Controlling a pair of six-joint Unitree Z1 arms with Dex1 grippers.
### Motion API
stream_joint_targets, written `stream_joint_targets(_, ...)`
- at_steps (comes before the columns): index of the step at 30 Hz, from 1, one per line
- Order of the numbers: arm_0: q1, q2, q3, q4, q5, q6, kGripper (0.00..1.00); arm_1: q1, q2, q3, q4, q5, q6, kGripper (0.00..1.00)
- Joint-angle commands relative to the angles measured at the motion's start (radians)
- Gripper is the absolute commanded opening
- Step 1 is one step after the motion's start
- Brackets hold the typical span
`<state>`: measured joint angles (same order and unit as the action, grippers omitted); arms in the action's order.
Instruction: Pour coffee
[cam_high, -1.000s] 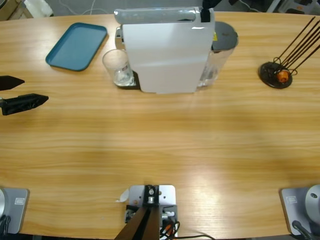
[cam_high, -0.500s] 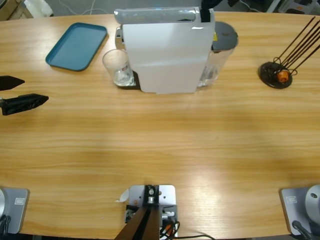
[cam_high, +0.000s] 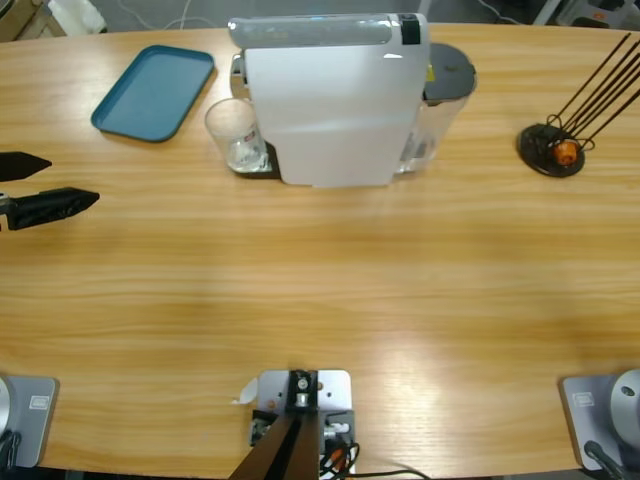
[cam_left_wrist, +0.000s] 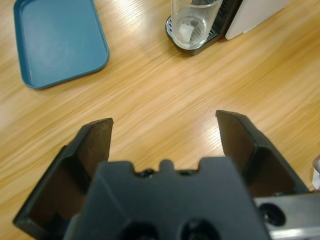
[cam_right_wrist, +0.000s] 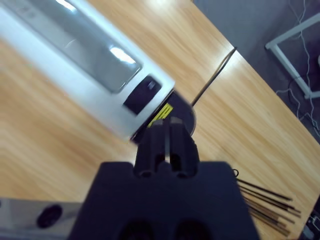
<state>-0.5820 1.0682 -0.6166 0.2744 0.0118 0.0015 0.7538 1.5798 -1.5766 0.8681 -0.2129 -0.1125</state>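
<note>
Only a yellow label (cam_right_wrist: 161, 114), unreadable, marks the machine (cam_high: 330, 100); left tool (cam_left_wrist: 165, 135) spread, right tool (cam_right_wrist: 167, 132) pressed together.

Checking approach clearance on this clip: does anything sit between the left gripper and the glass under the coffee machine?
Nothing visible does. Only bare table lies between the open left gripper and the glass by the white machine; the blue tray lies off to the side.

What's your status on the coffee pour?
Left claw open, clear of glass tumbler. Right claw shut, above coffee machine. Tumbler on drip tray, coffee not discernible. Path unobstructed.
</note>
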Motion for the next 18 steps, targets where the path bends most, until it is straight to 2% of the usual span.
stream_joint_targets(1, -0.004, 0.022, 0.026, -0.013, -0.018, 0.000, 0.900, 0.099, -0.245, 0.364, -0.116, 0.131, 0.115, 0.997)
stream_joint_targets(4, -0.004, 0.021, 0.025, -0.017, -0.025, -0.002, 0.985, 0.112, -0.317, 0.515, -0.202, 0.178, 0.128, 1.000)
stream_joint_targets(13, -0.004, 0.005, 0.034, -0.041, -0.050, 0.004, 0.983, 0.114, -0.477, 0.844, -0.478, 0.194, 0.134, 1.000)
stream_joint_targets(18, -0.004, 0.015, 0.035, -0.048, -0.073, 0.014, 0.977, 0.114, -0.496, 0.916, -0.527, 0.221, 0.145, 1.000)
